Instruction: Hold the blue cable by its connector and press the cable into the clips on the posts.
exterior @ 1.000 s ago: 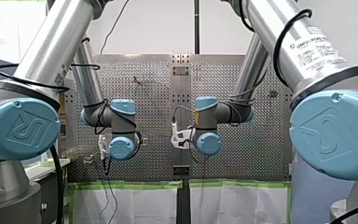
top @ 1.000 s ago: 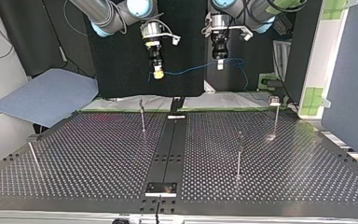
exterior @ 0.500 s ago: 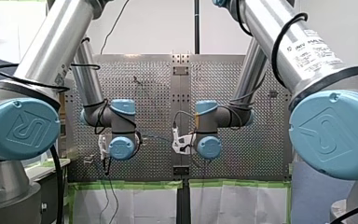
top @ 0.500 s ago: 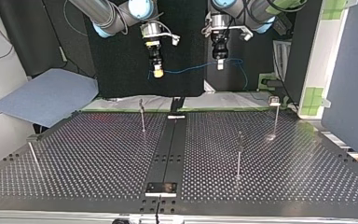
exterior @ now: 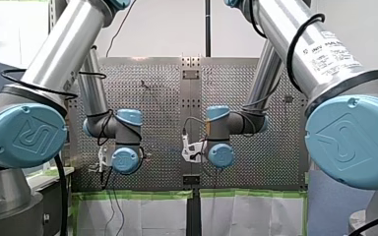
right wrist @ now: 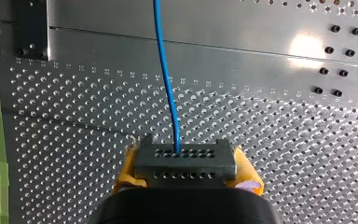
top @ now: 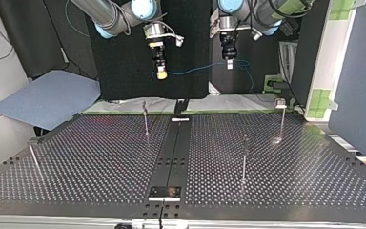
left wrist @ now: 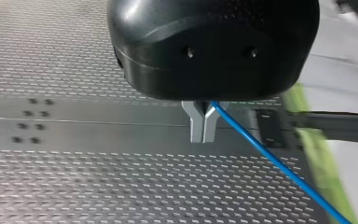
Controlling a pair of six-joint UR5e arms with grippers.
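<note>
Comparing this moment with half a second ago, one change is noted: my left gripper [top: 229,65] has shifted toward the top view's right and slightly upward, away from my right gripper [top: 161,74]. The front view confirms it, with my left arm's wrist now further to that view's left and a little lower. My right gripper has not moved over the same interval.

Grip states. My right gripper is clamped on the black connector [right wrist: 185,163], with yellow pads [right wrist: 127,170] against both ends of the housing. My left gripper's metal fingers [left wrist: 196,126] are closed together, with the blue cable [left wrist: 270,158] pinched between them near their roots and running out to one side.

Location of the work. The blue cable is held in the air between the two grippers, toward the far edge of the counter [top: 100,157] in the top view and well above it. A free tail loops down past my left gripper. None of it touches the posts [top: 146,119], which stand bare; their clips are too small to inspect.

Assessment. The widening gap appears to take slack out of the span. That is judged a preparation, since a straightened length is easier to lay across a clip. No clip is engaged yet, so the pressing stage has not started, and both arms need to carry the span nearer and down.
</note>
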